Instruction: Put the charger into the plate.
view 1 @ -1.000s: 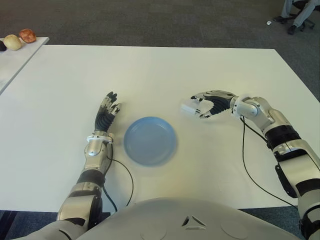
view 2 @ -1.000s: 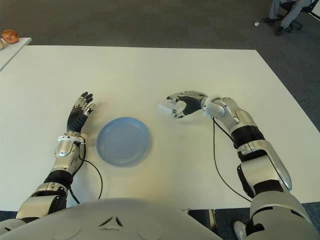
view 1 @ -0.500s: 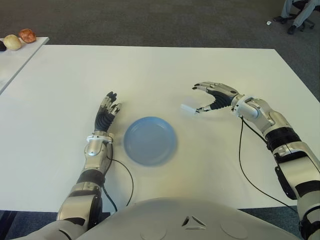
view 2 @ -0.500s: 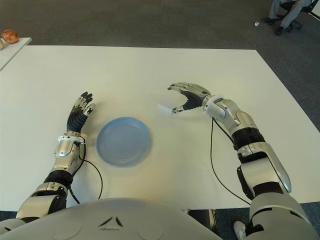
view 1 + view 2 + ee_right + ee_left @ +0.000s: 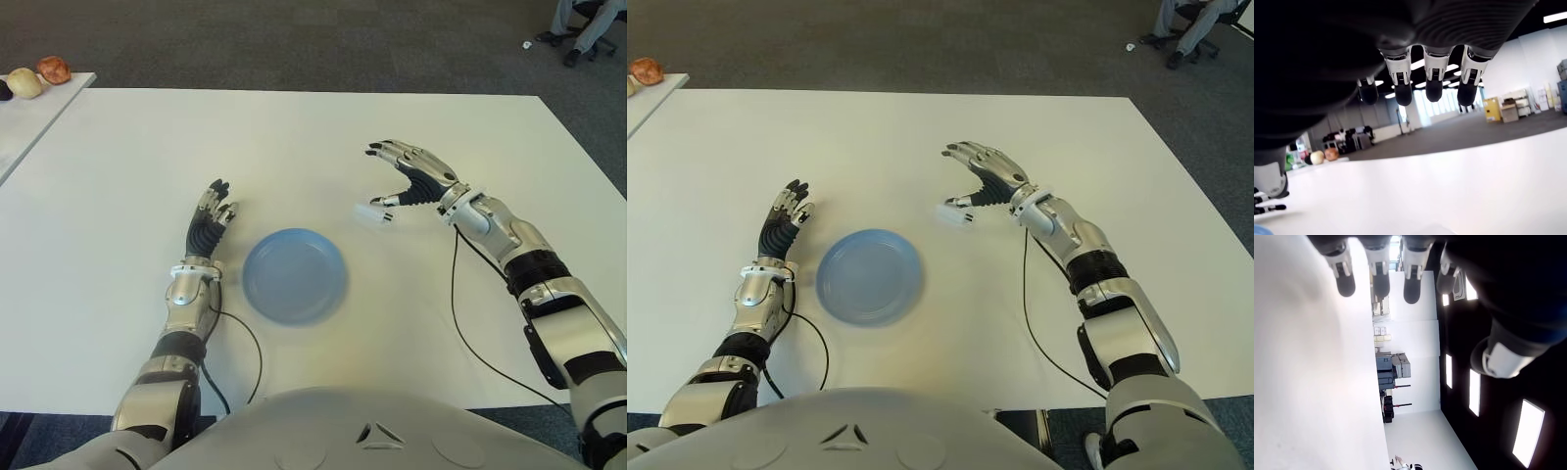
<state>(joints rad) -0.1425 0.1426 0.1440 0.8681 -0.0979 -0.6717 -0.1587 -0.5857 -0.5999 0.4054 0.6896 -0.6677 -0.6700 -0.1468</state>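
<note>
The task is not yet done: the charger (image 5: 373, 213), a small white block, lies on the white table (image 5: 294, 137) a little to the right of the blue plate (image 5: 294, 275), not touching it, and the plate holds nothing. The right hand (image 5: 413, 178) hovers just beside the charger with its fingers spread apart and grasping nothing (its thumb tip is near the block). The left hand (image 5: 209, 223) shows to the left of the plate, fingers stretched out, so the grasp, the carry and the release are all left.
</note>
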